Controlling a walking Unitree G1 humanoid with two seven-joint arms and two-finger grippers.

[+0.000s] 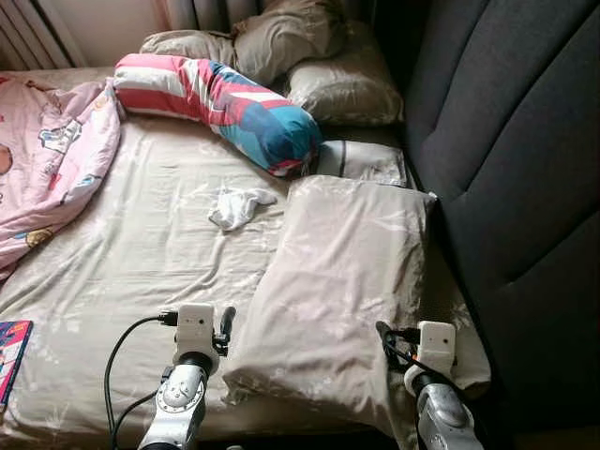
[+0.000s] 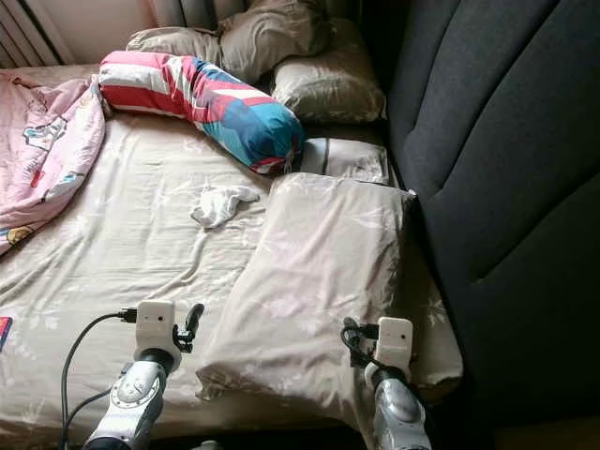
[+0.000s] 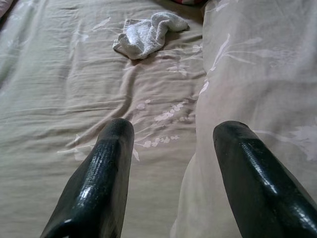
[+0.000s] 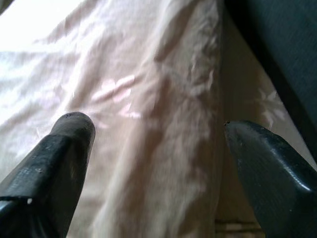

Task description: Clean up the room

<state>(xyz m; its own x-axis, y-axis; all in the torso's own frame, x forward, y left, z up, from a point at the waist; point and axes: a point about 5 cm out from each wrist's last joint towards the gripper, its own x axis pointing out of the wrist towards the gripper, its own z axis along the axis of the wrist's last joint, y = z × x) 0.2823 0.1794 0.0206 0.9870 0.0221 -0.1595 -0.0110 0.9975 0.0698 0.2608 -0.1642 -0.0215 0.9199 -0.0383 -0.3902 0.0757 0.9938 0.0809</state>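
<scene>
My left arm rises from the bottom edge of the head view, left of centre, with the wrist tilted well forward. My left gripper is over the beige bed sheet, fingers spread apart and holding nothing. One finger is over bare sheet; the other is over the near left edge of the large beige pillow.

My right arm rises at the lower right of the head view, beside the dark padded headboard. My right gripper is also spread wide and empty, pointed across the near right part of the same pillow.

The pillow lies flat on the right half of the bed, from frame centre down to the bottom edge. A small crumpled white cloth lies on the sheet at frame centre, just left of the pillow's far corner and apart from both grippers.

A striped red, white and blue bolster lies across the upper centre. A pink printed blanket occupies the upper left.
</scene>
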